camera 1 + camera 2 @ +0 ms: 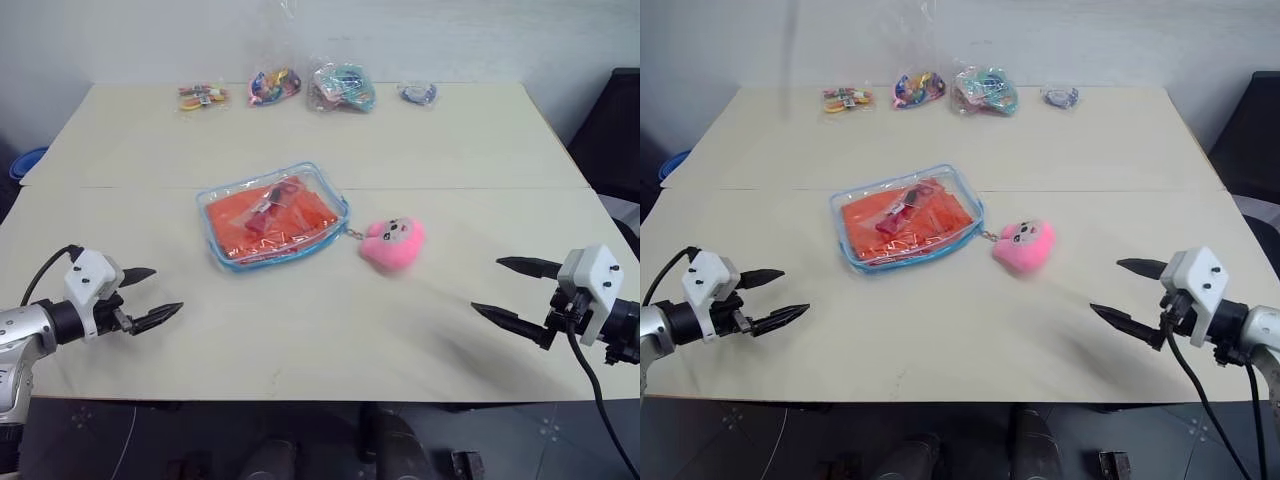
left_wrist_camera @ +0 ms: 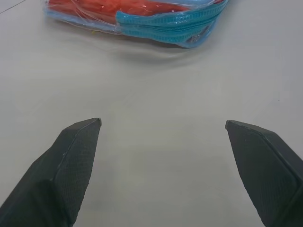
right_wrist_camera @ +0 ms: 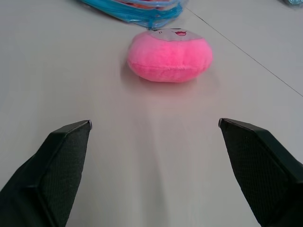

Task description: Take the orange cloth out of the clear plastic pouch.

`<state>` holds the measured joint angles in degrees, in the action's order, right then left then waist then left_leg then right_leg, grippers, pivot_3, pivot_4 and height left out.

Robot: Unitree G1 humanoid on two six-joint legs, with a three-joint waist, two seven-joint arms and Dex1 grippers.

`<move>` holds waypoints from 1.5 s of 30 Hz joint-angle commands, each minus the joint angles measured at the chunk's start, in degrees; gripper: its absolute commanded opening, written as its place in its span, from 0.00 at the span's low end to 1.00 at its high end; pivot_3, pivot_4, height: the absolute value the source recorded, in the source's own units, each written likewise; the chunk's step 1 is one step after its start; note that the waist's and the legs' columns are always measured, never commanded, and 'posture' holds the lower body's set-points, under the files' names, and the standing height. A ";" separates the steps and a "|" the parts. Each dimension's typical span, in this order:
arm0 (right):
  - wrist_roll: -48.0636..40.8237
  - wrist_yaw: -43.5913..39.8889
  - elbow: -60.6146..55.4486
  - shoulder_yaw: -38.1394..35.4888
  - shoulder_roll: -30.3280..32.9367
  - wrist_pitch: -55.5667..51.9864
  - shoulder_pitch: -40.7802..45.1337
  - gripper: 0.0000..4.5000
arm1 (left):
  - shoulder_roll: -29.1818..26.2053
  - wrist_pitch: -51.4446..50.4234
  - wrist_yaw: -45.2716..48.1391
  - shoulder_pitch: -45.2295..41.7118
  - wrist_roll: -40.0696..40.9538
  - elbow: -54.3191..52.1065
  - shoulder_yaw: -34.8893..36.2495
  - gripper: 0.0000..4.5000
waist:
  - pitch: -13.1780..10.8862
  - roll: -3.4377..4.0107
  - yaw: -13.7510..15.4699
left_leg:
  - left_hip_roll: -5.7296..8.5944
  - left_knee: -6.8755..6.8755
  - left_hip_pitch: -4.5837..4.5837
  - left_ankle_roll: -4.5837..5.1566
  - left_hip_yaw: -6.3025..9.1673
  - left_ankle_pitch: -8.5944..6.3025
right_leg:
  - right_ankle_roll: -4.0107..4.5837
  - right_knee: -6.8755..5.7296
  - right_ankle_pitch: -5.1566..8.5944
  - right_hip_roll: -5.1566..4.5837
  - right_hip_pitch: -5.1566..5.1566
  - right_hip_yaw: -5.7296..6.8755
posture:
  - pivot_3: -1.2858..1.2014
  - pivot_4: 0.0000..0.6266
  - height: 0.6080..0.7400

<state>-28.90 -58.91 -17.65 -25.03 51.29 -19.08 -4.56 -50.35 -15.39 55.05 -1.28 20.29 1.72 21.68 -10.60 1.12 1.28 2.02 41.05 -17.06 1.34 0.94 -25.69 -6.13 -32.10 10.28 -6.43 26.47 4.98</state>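
Orange cloth [image 1: 268, 219], wrinkled, inside flat clear plastic pouch [image 1: 272, 213], both hands' fingers apart, empty.

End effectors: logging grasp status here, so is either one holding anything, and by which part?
Nothing is held. The left end effector and right end effector both stand open above the table, apart from the clear plastic pouch.

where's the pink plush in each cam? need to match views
Left eye: pink plush right of centre, beside the pouch.
Right eye: plush right of centre, same side of the pouch.
Left wrist: no plush; the pouch's blue zipper edge lies ahead.
Right wrist: plush straight ahead of the end effector.
Shared landmark: the pouch's blue edging, which the right wrist catches behind the plush.
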 commanded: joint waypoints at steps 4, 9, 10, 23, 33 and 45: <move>-0.83 0.12 -0.72 -0.94 0.40 -0.34 0.48 1.00 | -0.26 0.69 -0.73 0.49 0.24 -0.30 1.55 0.99 | 0.00 0.00 -0.02 | -0.01 0.00 0.00 0.00 0.00 0.00 | 0.00 0.00 0.00 0.00 0.00 0.00 | 0.52 0.24 1.00; -0.71 0.50 -0.96 -0.88 0.23 -0.56 0.58 1.00 | -0.34 -0.46 -0.97 0.23 0.59 -0.17 1.35 0.99 | 0.00 0.00 -0.01 | 0.00 0.00 0.00 0.00 0.00 0.00 | 0.00 0.00 0.00 0.00 0.00 0.00 | 0.52 0.24 1.00; -0.74 0.56 -1.05 -0.90 0.18 -0.64 0.56 1.00 | -0.36 -0.75 -0.95 0.14 0.69 -0.16 1.34 0.99 | 0.00 0.00 -0.01 | 0.00 0.00 0.00 0.00 0.00 0.00 | 0.00 0.00 0.00 0.00 0.00 0.00 | 0.52 0.24 1.00; -2.94 1.07 -2.06 -0.94 -0.21 -3.01 0.64 1.00 | -0.14 -1.84 -1.00 -1.05 0.99 0.29 1.10 0.99 | 0.00 0.00 -0.03 | 0.00 0.00 0.00 0.00 0.00 0.00 | 0.00 0.00 0.00 0.00 0.00 0.00 | 0.52 0.24 1.00; -4.83 2.85 -4.68 -0.24 -1.14 -5.16 1.19 1.00 | 1.84 -3.97 -3.21 -1.36 2.95 -3.54 1.51 0.99 | 0.00 0.00 -0.03 | 0.00 0.00 0.00 -0.01 0.00 0.00 | 0.00 0.00 0.00 0.00 0.00 0.01 | 0.52 0.24 1.00; -10.86 13.76 -22.63 8.22 -5.44 -12.15 8.14 1.00 | 14.59 -50.17 -35.19 -33.14 15.94 -23.19 -7.63 0.99 | -0.03 -0.23 0.04 | 0.16 0.19 0.00 -0.02 0.07 -0.01 | -0.04 -0.20 -0.05 -0.10 0.00 -0.07 | 0.52 0.24 1.00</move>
<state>-38.17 -46.74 -36.96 -16.92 46.24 -30.85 2.67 -35.87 -60.95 23.69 -32.90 35.56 -19.50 14.19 -10.63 0.89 1.32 2.17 41.27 -17.08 1.32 1.00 -25.70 -6.18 -32.28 10.23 -6.49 26.49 4.93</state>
